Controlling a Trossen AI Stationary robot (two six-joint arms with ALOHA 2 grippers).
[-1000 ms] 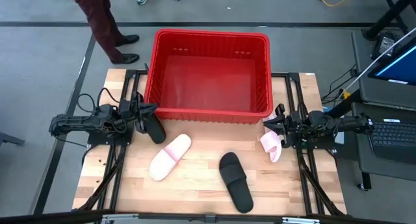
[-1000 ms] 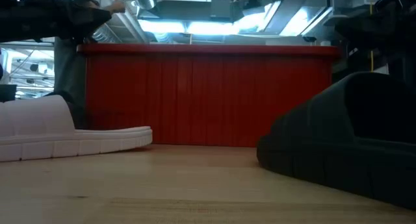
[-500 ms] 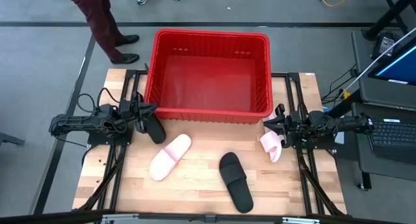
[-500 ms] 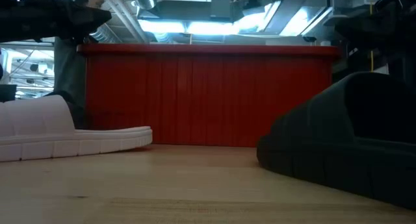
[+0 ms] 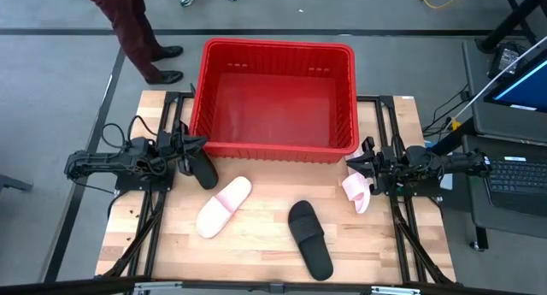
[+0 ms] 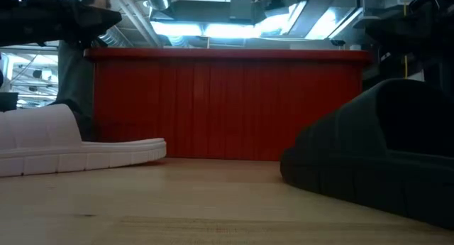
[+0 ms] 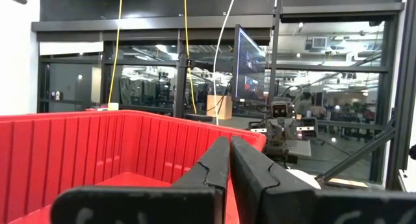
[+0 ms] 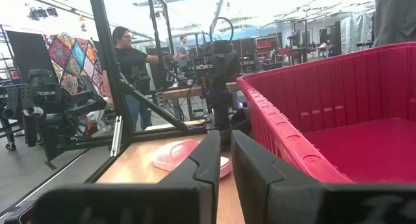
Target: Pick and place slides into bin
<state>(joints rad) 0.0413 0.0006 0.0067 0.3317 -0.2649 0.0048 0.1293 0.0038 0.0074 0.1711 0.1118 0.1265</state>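
The large rectangular red plastic bin (image 5: 273,97) with ribbed sides stands at the far side of the wooden table (image 5: 256,244), nothing visible inside it. Four slide sandals counted, all outside the bin: one pale pink slide (image 5: 224,207) and one black slide (image 5: 309,238) lie flat before its near wall. The left gripper (image 5: 193,156), at the bin's near left corner, is raised near a second black slide (image 5: 204,170). The right gripper (image 5: 362,167), at the near right corner, is raised near a second pale pink slide (image 5: 355,191). A person's legs (image 5: 128,26) stand beyond the bin's far left corner.

Overhead, table-level, two wrist views
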